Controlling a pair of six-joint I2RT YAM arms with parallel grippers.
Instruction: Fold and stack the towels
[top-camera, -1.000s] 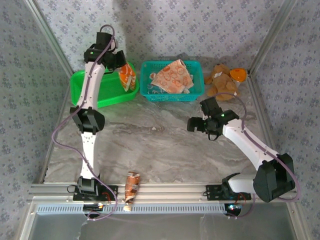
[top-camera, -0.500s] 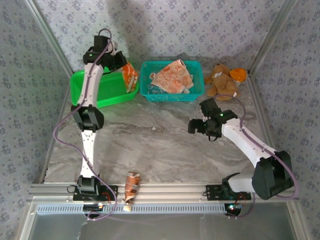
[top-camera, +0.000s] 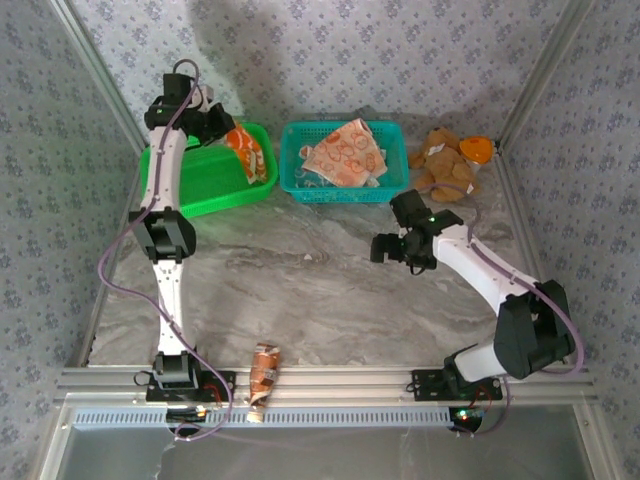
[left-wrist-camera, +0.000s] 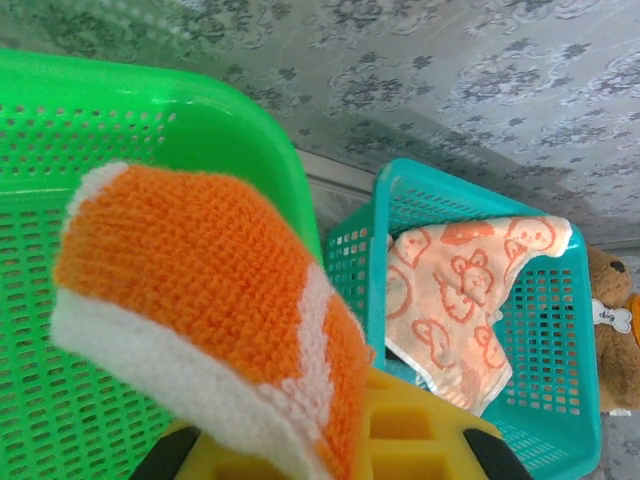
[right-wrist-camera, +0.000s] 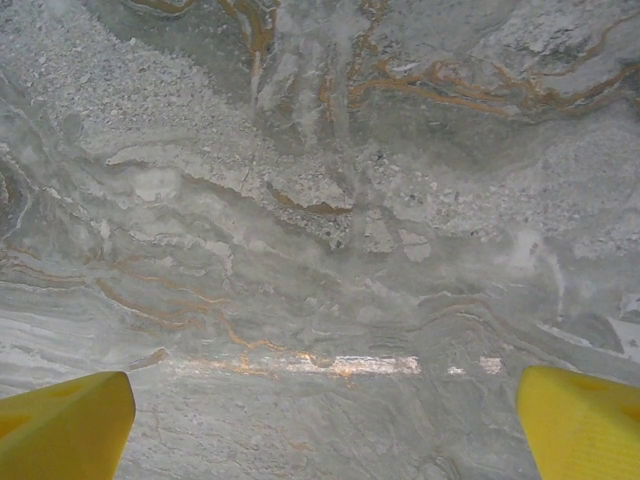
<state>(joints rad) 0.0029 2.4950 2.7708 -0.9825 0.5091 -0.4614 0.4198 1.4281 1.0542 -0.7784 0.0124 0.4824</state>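
**While the orange towel is being held over the green basket: status note**

Top external view: The orange towel (top-camera: 248, 155) is being gripped by the left gripper (top-camera: 230, 133), whose jaws are being pressed closed on the cloth's upper edge. The cloth is being hung clear of the floor of the green basket (top-camera: 190, 190), near that basket's right wall. The peach towel (top-camera: 345, 152) is being carried crumpled in the teal basket (top-camera: 392, 185), just beside the green one. A teddy bear (top-camera: 445, 160) is being propped at the far right, near the teal basket. The right gripper (top-camera: 380, 248) is being held low over the bare marble table (top-camera: 300, 290), well apart from both baskets. A small packet (top-camera: 265, 368) is being left lying at the near edge.

Left wrist view: A fold of the orange towel, edged in white, is being pinched between the yellow fingers (left-wrist-camera: 410, 430) at the bottom of the view. Behind it, the green basket wall is being seen, with the teal basket, the peach towel and the bear to the right.

Right wrist view: Both yellow fingertips (right-wrist-camera: 60, 425) are being held wide apart at the lower corners, with nothing between them. Grey, orange-veined marble is being shown beneath them.
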